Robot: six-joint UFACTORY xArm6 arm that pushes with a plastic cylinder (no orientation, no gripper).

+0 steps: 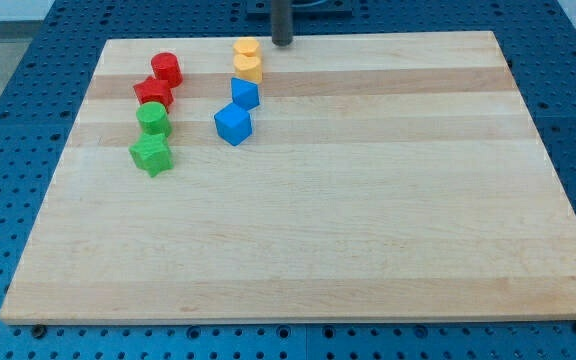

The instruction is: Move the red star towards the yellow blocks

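The red star [153,93] lies on the wooden board [368,220] at the upper left, just below a red round block [167,69]. Two yellow blocks stand to its right: one [246,49] near the board's top edge and one [249,68] touching just below it. My tip [281,42] is at the top edge of the board, a little right of the upper yellow block and well right of the red star. It touches no block.
A green round block [153,119] and a green star [152,154] sit below the red star. Two blue blocks lie below the yellow ones, one [245,94] above the other [233,124]. The board rests on a blue perforated table [8,150].
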